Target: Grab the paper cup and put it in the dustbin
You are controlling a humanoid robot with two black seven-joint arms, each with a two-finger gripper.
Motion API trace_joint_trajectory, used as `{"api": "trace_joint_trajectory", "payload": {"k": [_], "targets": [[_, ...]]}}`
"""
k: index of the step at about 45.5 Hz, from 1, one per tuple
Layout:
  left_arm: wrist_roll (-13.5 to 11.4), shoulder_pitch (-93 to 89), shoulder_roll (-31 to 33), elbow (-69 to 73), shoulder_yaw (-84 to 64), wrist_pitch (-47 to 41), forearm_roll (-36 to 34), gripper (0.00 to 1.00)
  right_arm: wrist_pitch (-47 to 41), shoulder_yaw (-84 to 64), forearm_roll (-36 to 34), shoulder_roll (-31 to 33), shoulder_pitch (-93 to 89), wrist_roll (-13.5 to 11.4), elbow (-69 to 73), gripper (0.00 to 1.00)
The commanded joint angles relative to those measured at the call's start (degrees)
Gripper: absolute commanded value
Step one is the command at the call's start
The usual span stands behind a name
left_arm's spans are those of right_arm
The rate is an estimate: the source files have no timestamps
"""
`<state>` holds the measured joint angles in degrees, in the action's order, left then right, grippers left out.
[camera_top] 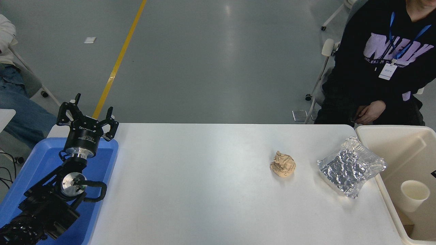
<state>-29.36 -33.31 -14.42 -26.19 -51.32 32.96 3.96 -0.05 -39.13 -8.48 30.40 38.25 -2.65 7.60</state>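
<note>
The paper cup (413, 195) is inside the dustbin (381, 130) at the table's right end, still falling, mouth up and slightly tilted. Nothing holds it. Only a small black sliver of my right gripper (434, 174) shows at the picture's right edge, above the bin and apart from the cup; its state does not show. My left gripper (89, 114) is parked at the lower left over the blue tray, open and empty.
A crumpled brown paper ball (282, 164) and a silver foil bag (351, 166) lie on the white table (190, 183) right of centre. A blue tray (37, 160) sits at the left end. A person (385, 64) sits behind the far right corner.
</note>
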Motion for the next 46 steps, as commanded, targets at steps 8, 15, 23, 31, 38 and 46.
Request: {"api": "trace_joint_trajectory", "payload": {"k": [8,15,23,31,38,46], "targets": [[0.0,0.0,0.0,0.0,0.08,0.0,-0.01,0.99,-0.73,-2.09,3.2,13.36,16.4,-0.08,24.46,1.0],[0.0,-0.26,0.0,0.0,0.08,0.0,-0.01,0.99,-0.91,-9.63,3.82,17.5,29.32,-0.08,38.7,1.0],[0.0,-0.27,0.0,0.0,0.08,0.0,-0.01,0.99,-1.09,-28.97,3.65,13.2,48.04,0.01,50.74,1.0],[0.0,-0.27,0.0,0.0,0.08,0.0,-0.01,0.99,-5.3,-38.12,3.56,8.1,61.67,0.01,60.42,1.0],[0.0,-0.18,0.0,0.0,0.08,0.0,-0.01,0.99,-21.45,-42.52,3.73,2.91,72.04,0.1,61.83,1.0],[0.0,-0.18,0.0,0.0,0.17,0.0,-0.01,0.99,-43.17,-43.05,3.82,-0.51,81.62,0.01,61.74,1.0]]}}
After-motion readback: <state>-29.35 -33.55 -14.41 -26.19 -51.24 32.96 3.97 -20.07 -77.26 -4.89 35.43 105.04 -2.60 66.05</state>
